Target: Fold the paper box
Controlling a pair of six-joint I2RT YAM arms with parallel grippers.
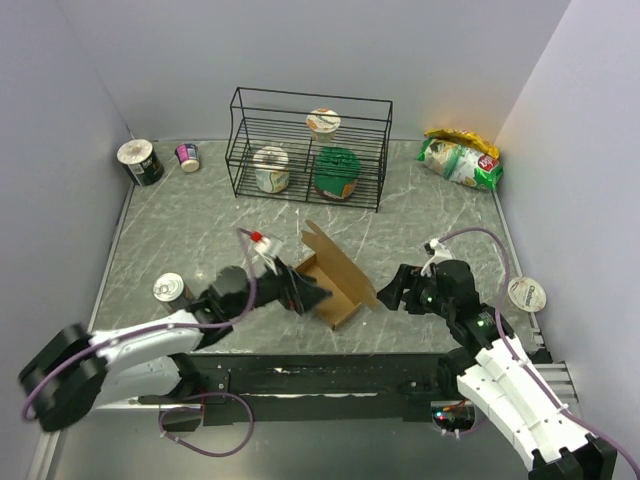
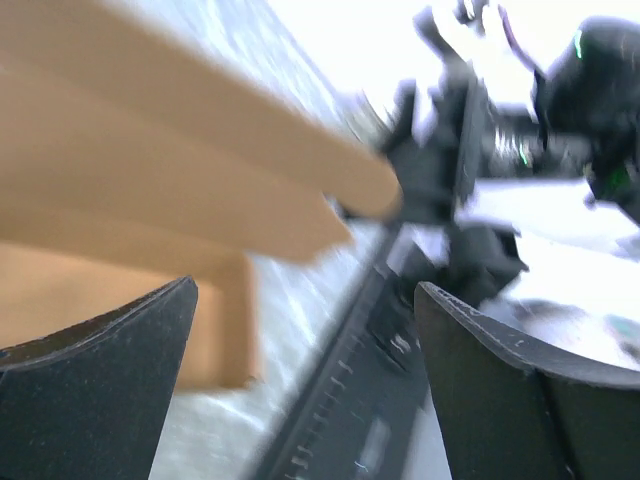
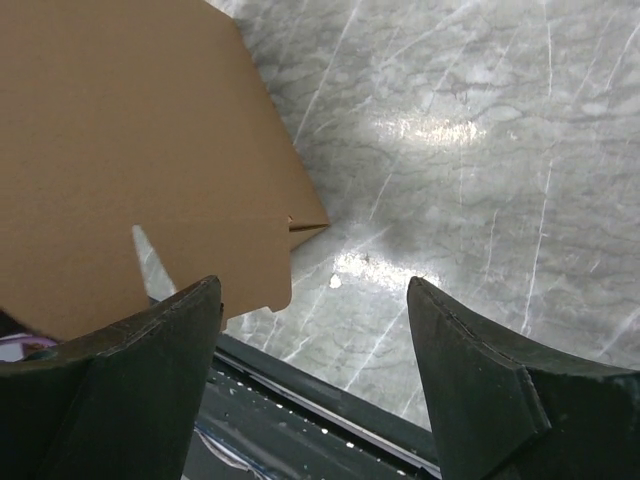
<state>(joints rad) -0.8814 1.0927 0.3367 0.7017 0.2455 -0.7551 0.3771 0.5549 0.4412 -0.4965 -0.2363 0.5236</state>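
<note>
Near the front of the grey stone-look surface (image 1: 200, 230): the plain brown cardboard paper box (image 1: 335, 285) sits here, between the two robot arms.
Box shape: it is not a flat sheet. A low tray part lies on the surface. One big flat flap stands up from it on a slant.
Left hand: the black two-finger left hand (image 1: 305, 293) is right at the left side of the box. Its fingers are spread wide and hold nothing. Its own camera shows cardboard just beside one finger, but that view is blurry. I cannot tell if the finger touches the cardboard.
Right hand: the black two-finger right hand (image 1: 395, 290) is just beside the right edge of the big flap. Its fingers are apart and there is only bare surface between them. The flap edge is close to one finger, but the hand does not pinch it.
Done so far: some folds are made, because the walls and the flap are up off the surface.
Left to do: the box is not shut. I think the big flap has to come down like a lid, and the small end flaps have to be tucked in.
How far along: about the middle of the job, as a guess.
At the back: a black wire rack (image 1: 240, 140) with round cups (image 1: 272, 168) in it stands well apart from the box. It is not part of this job.
</note>
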